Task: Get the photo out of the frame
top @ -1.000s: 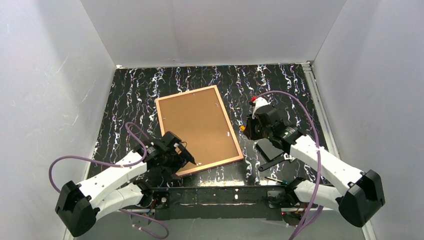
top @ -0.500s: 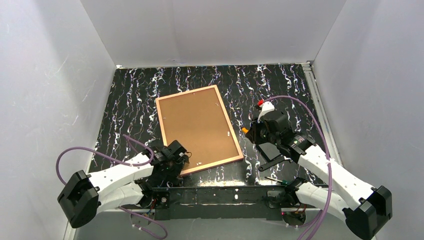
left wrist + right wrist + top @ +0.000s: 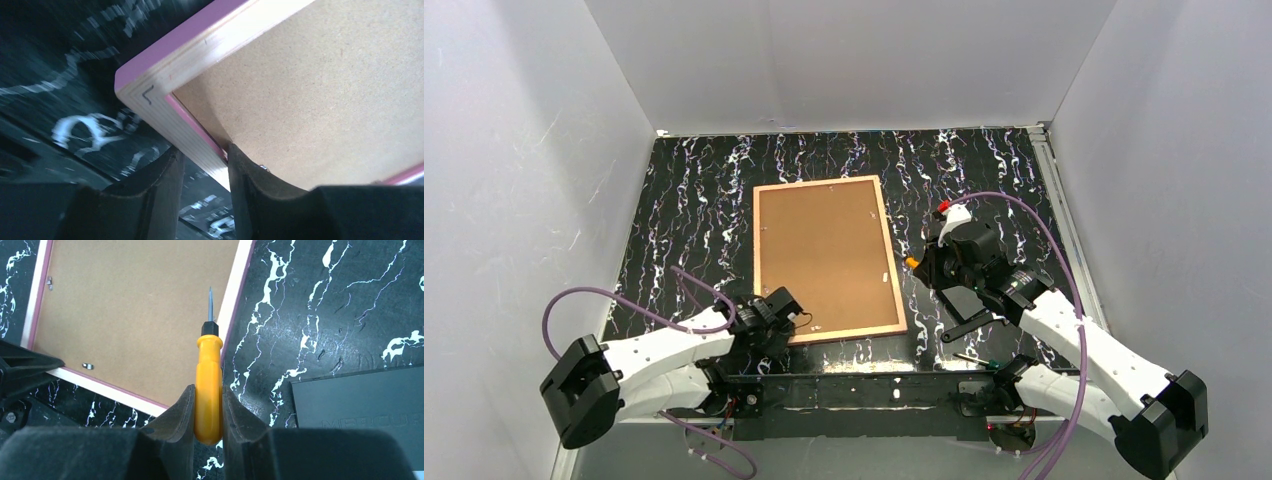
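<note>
Black marbled table (image 3: 694, 200): frame (image 3: 824, 255) back-up, dark slab (image 3: 360, 400).

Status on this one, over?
Left gripper clamped on frame, near corner. Right gripper holding orange-handled screwdriver. Frame face down, backing board still in; photo not visible.

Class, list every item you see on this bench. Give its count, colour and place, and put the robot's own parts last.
frame: one, pink, face down mid-table
backing board: one, brown, in the frame's back
screwdriver: one, orange handle, in the right end effector
flat box: one, black, right of the frame
table: one, black with white veins, under everything
left end effector: one, black, clamped on the frame's near-left corner
right end effector: one, black, shut on the screwdriver
</note>
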### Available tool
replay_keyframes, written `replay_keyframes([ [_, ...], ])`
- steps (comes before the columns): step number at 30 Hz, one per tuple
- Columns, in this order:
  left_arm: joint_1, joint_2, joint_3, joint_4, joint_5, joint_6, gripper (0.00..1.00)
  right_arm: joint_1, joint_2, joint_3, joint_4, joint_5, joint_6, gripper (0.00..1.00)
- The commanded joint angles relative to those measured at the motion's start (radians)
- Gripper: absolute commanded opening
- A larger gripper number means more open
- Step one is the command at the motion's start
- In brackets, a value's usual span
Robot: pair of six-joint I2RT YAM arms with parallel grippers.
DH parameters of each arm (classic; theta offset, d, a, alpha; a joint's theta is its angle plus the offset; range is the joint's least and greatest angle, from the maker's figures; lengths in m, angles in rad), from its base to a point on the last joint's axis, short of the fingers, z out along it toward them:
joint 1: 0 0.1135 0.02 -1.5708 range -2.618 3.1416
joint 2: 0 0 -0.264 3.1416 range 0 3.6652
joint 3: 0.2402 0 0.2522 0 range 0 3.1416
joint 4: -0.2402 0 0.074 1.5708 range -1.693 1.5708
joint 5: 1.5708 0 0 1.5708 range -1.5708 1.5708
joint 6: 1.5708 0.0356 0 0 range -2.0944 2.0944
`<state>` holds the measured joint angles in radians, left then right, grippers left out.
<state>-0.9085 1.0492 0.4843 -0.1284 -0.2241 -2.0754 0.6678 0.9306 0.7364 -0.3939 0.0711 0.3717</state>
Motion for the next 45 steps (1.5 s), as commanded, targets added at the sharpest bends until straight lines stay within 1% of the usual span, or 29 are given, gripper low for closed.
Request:
replay_keyframes([
  [1,0.033,-0.024,0.034,-0.417,-0.214,0.194,0.16,0.001,0.0,0.006,0.024,-0.002,0.002,0.01],
  [3,0.111,-0.044,0.039,-0.421,-0.203,0.358,0.16,0.002,0.0,0.003,0.021,-0.004,-0.001,0.01],
  [6,0.282,-0.05,0.031,-0.351,-0.106,0.647,0.14,0.001,0.002,-0.004,0.021,-0.005,-0.003,0.01],
  [8,0.384,-0.025,0.061,-0.317,-0.039,0.853,0.08,0.001,0.008,-0.006,0.022,-0.01,-0.002,0.01],
  [9,0.429,-0.005,0.1,-0.334,-0.02,0.949,0.05,0.0,0.011,-0.008,0.023,-0.012,-0.002,0.01],
  [12,0.524,0.112,0.235,-0.345,0.057,1.273,0.0,0.001,0.023,-0.008,0.021,-0.018,-0.002,0.01],
  [15,0.601,0.29,0.4,-0.459,0.069,1.53,0.0,0.003,0.039,-0.006,0.028,-0.027,-0.001,0.01],
  [16,0.631,0.335,0.438,-0.477,0.072,1.567,0.0,0.003,0.043,-0.004,0.029,-0.032,-0.001,0.01],
  [18,0.689,0.379,0.472,-0.462,0.074,1.654,0.0,0.008,0.055,0.004,0.028,-0.037,0.001,0.01],
  [21,0.749,0.428,0.521,-0.435,0.011,1.705,0.0,0.014,0.062,0.013,0.024,-0.037,0.0,0.01],
  [24,0.793,0.52,0.592,-0.433,-0.041,1.733,0.0,0.018,0.065,0.016,0.029,-0.039,0.003,0.01],
  [26,0.809,0.601,0.652,-0.442,-0.07,1.748,0.08,0.022,0.072,0.022,0.025,-0.04,0.002,0.01],
  [30,0.853,0.712,0.795,-0.482,-0.088,1.77,0.21,0.028,0.067,0.021,0.016,-0.036,0.004,0.01],
  [32,0.878,0.749,0.862,-0.512,-0.11,1.77,0.36,0.03,0.062,0.02,0.011,-0.034,0.003,0.01],
  [34,0.884,0.768,0.919,-0.546,-0.141,1.769,0.6,0.032,0.059,0.019,0.002,-0.025,0.004,0.01],
  [35,0.885,0.769,0.941,-0.57,-0.138,1.765,0.66,0.033,0.061,0.02,-0.005,-0.014,0.004,0.01],
  [36,0.884,0.761,0.955,-0.597,-0.106,1.754,0.69,0.031,0.062,0.021,-0.012,-0.001,0.003,0.01],
  [38,0.882,0.708,0.933,-0.612,0.049,1.697,0.71,0.032,0.065,0.021,-0.026,0.037,0.001,0.01],
  [39,0.877,0.662,0.888,-0.597,0.154,1.666,0.72,0.032,0.068,0.021,-0.027,0.055,0.0,0.01],
  [40,0.864,0.615,0.836,-0.566,0.268,1.628,0.78,0.033,0.071,0.021,-0.023,0.062,-0.002,0.01],
  [41,0.841,0.561,0.771,-0.538,0.351,1.591,0.8,0.033,0.075,0.021,-0.02,0.068,-0.005,0.01],
  [43,0.762,0.46,0.65,-0.513,0.427,1.506,0.81,0.032,0.085,0.019,-0.01,0.064,-0.007,0.01],
  [44,0.686,0.412,0.61,-0.51,0.435,1.468,0.82,0.032,0.091,0.018,-0.003,0.058,-0.007,0.01],
  [45,0.645,0.366,0.572,-0.502,0.44,1.418,0.81,0.032,0.099,0.016,0.005,0.051,-0.007,0.01],
])
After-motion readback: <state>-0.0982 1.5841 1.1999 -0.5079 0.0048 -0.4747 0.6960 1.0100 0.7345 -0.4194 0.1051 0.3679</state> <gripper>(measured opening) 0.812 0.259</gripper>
